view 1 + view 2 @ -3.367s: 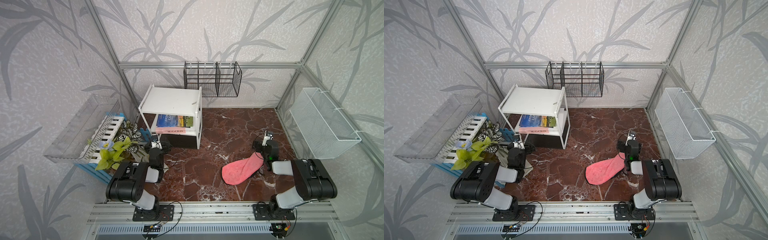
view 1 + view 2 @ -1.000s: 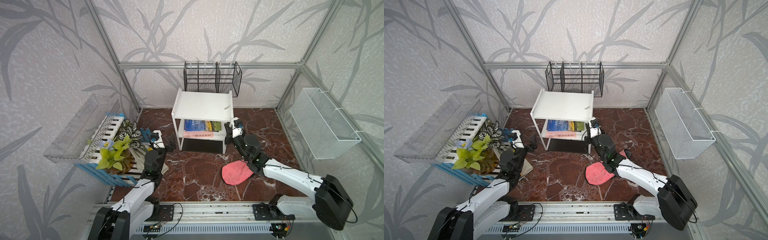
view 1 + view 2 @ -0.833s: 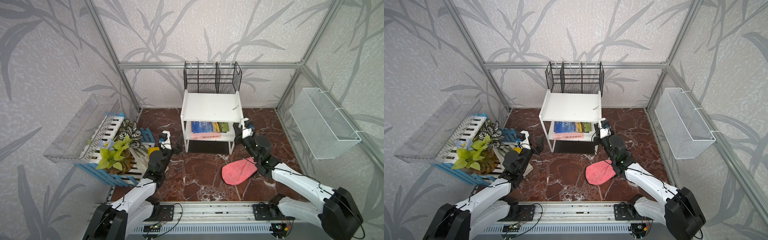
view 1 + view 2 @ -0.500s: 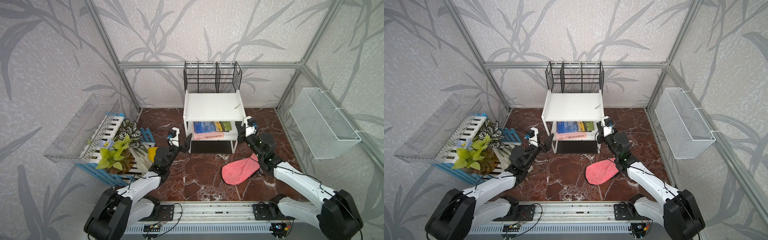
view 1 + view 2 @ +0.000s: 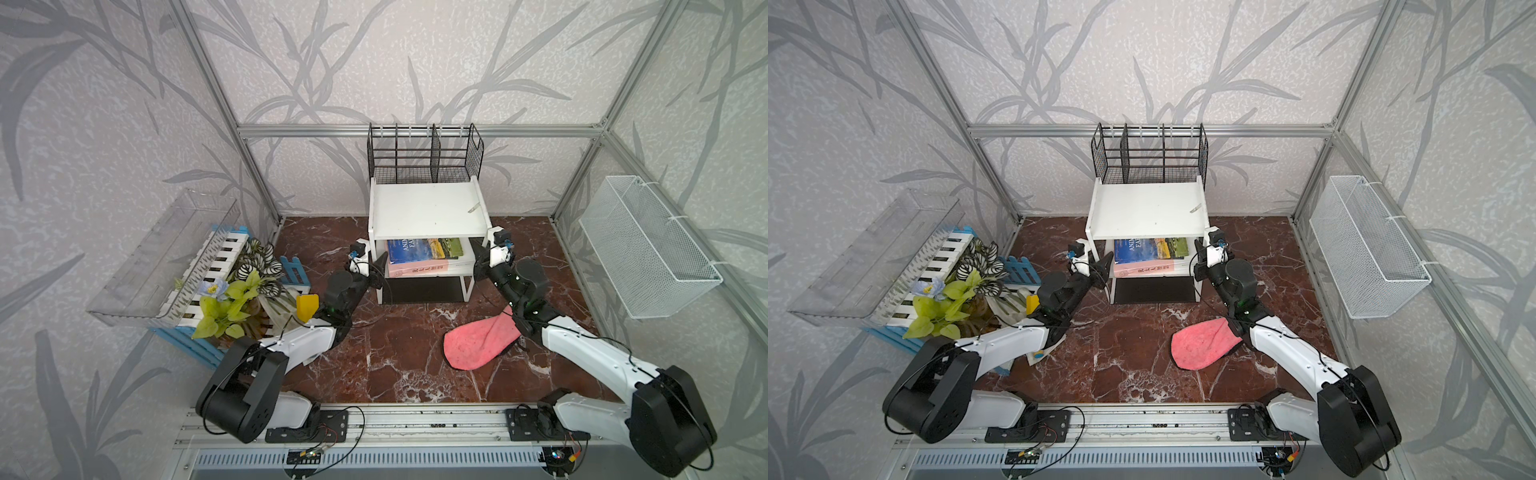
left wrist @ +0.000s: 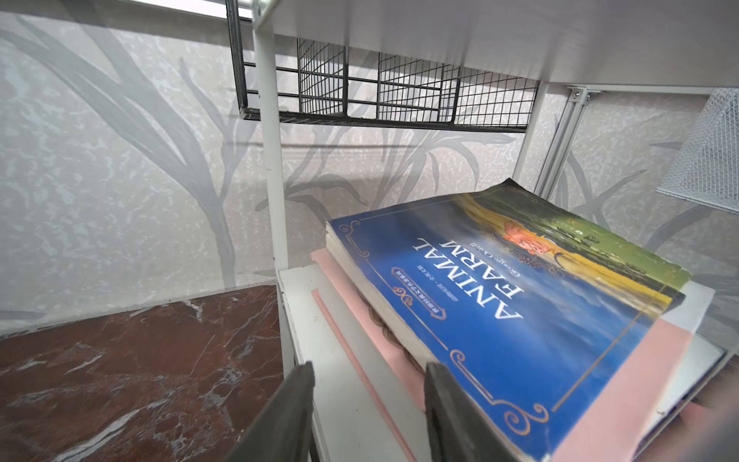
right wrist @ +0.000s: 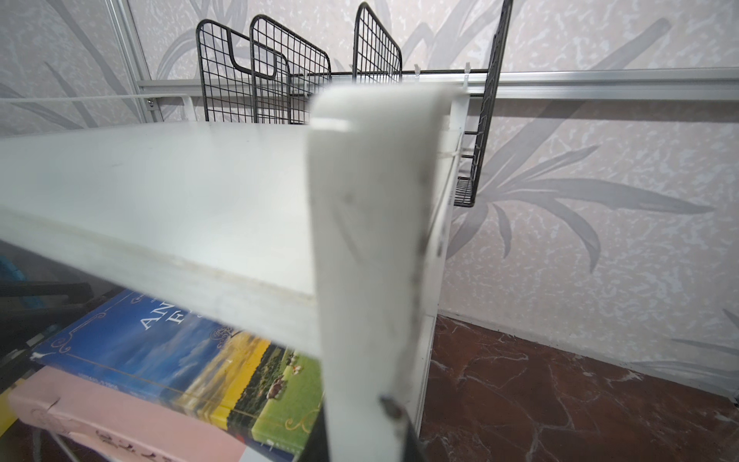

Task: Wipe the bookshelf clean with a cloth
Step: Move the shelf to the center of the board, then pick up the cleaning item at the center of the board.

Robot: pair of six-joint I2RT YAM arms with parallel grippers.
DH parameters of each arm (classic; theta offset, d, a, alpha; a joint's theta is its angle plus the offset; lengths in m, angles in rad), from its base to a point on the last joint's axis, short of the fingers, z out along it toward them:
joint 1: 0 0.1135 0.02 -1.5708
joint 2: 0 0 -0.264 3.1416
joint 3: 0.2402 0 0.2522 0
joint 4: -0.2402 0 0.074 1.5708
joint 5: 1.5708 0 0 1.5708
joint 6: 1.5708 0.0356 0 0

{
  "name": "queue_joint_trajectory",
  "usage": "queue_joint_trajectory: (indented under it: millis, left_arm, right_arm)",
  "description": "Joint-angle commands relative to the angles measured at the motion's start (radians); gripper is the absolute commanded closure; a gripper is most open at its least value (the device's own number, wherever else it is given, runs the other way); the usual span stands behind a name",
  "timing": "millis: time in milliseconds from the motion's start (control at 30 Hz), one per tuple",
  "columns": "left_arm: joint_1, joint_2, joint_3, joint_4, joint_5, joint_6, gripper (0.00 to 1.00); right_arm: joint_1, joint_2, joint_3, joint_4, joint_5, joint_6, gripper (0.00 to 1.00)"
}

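Observation:
The white bookshelf (image 5: 428, 208) (image 5: 1146, 205) stands at the back middle, in front of a black wire rack. My right gripper (image 5: 482, 259) (image 7: 362, 436) is shut on its front right leg (image 7: 368, 240). At the front left corner, my left gripper (image 5: 376, 268) (image 6: 368, 400) is open. Its fingers (image 6: 292, 412) straddle the left edge of the lower board (image 6: 340, 400), one outside it and one over the books, gripping nothing. The pink cloth (image 5: 478, 340) (image 5: 1204, 343) lies flat on the marble floor, beside my right forearm and held by neither gripper.
Two books (image 5: 419, 255) (image 6: 520, 320) lie on the lower board. A small scrap (image 5: 473, 209) lies on the top board. The black wire rack (image 5: 424, 158) hangs behind, a white mesh basket (image 5: 648, 249) on the right wall, a clear tray (image 5: 162, 257) and potted plant (image 5: 232, 299) at left.
The bookshelf has slid right to in front of the black rack, with my right gripper on its leg. My left arm has reached its front left corner and its jaws have narrowed. The cloth has not moved.

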Motion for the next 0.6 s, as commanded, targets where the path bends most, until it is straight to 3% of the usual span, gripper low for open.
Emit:
queue_joint_trajectory:
  millis: [0, 100, 233, 333, 367, 467, 567]
  left_arm:
    - [0.037, 0.03, 0.053, -0.046, -0.08, 0.014, 0.52]
    - [0.041, 0.054, 0.1, -0.108, -0.089, 0.021, 0.52]
    - [0.033, 0.013, 0.078, -0.115, -0.021, -0.015, 0.41]
    - [0.004, -0.1, -0.041, -0.051, -0.052, -0.094, 0.22]
    - [-0.002, -0.136, -0.073, -0.048, -0.064, -0.115, 0.18]
    - [-0.013, -0.241, -0.135, -0.077, -0.139, -0.183, 0.07]
    - [-0.015, -0.329, -0.17, -0.157, -0.306, -0.295, 0.0]
  right_arm:
    - [-0.025, 0.02, -0.019, -0.128, 0.085, -0.001, 0.81]
    - [-0.035, 0.028, -0.003, -0.153, 0.058, -0.005, 0.8]
    - [-0.047, 0.025, 0.033, -0.232, 0.049, 0.02, 0.75]
    - [-0.046, -0.069, 0.013, -0.355, 0.008, 0.109, 0.35]
    - [-0.045, -0.105, 0.001, -0.403, -0.011, 0.17, 0.27]
    - [-0.046, -0.249, -0.084, -0.527, -0.024, 0.354, 0.12]
    - [-0.045, -0.379, -0.156, -0.705, 0.081, 0.532, 0.09]
